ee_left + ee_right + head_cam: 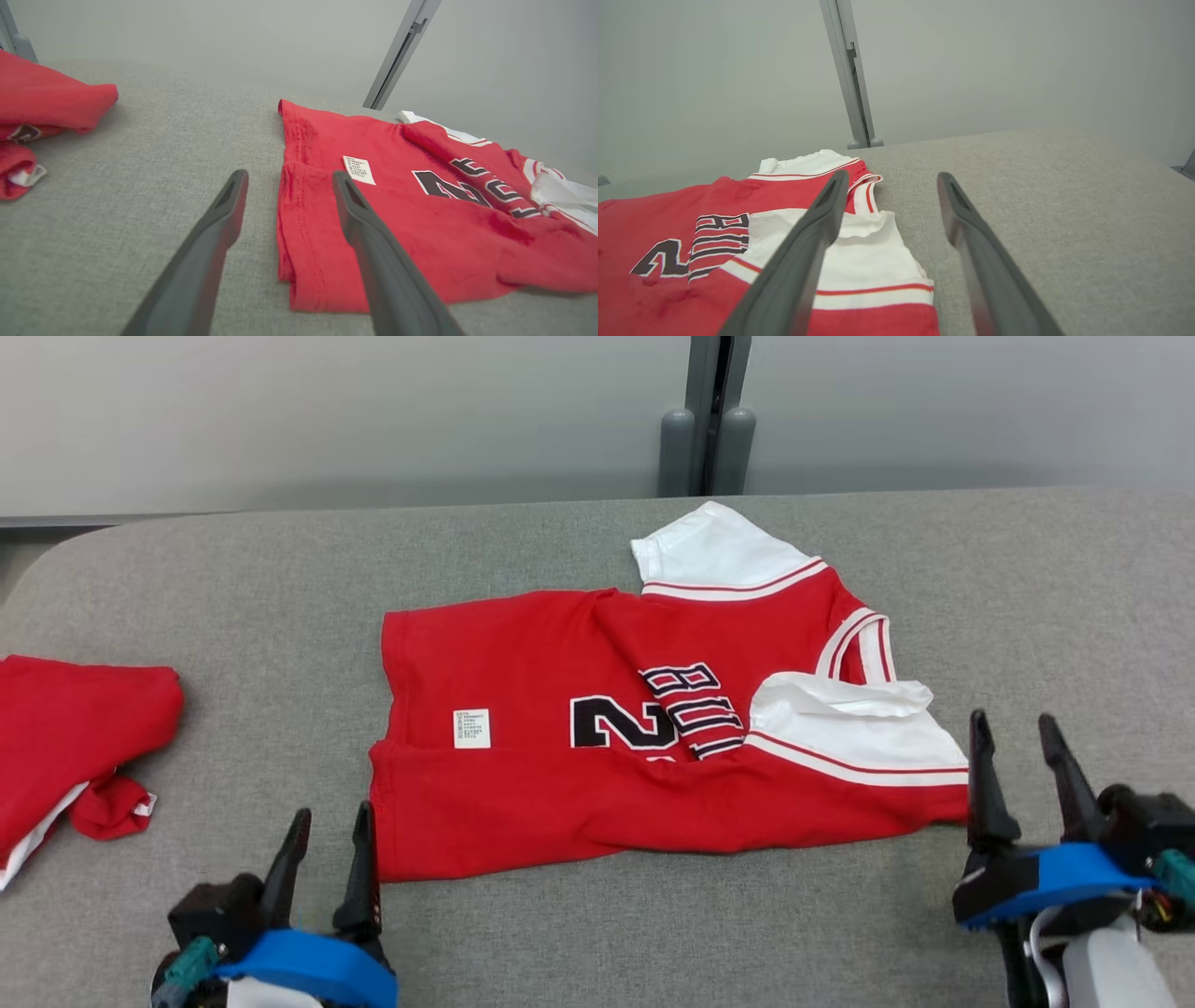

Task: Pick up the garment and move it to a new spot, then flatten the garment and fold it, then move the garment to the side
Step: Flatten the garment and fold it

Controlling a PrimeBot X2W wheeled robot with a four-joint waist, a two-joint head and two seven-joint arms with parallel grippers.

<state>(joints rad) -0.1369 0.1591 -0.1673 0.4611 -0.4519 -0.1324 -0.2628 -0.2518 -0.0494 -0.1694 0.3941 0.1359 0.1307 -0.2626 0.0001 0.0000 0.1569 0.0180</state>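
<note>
- The garment (560, 784), a red jersey with white sleeves, lies about mid-desk, folded over lengthwise, with its hem end toward the robot's left and its collar end toward the right.
- A small white label (471, 728) and a black number (621, 723) face up on the red cloth; one white sleeve (859, 733) lies folded across the near right part, the other at the far edge.
- The left claw (332, 821) sits low at the garment's near left corner, its two dark fingers spread wide and gripping nothing. In the left wrist view this claw (290, 177) straddles the hem edge, one finger (369, 233) over the red cloth and the other over bare desk; whether they touch the cloth I cannot tell.
- The right claw (1013, 737) is just beside the garment's near right corner, also wide apart and empty. In the right wrist view it (893, 177) has one finger above the white sleeve and one above the desk.
- A second red garment (75, 728) lies bunched at the desk's left edge, well apart from the jersey.
- The desk (233, 597) has a grey fabric top.
</note>
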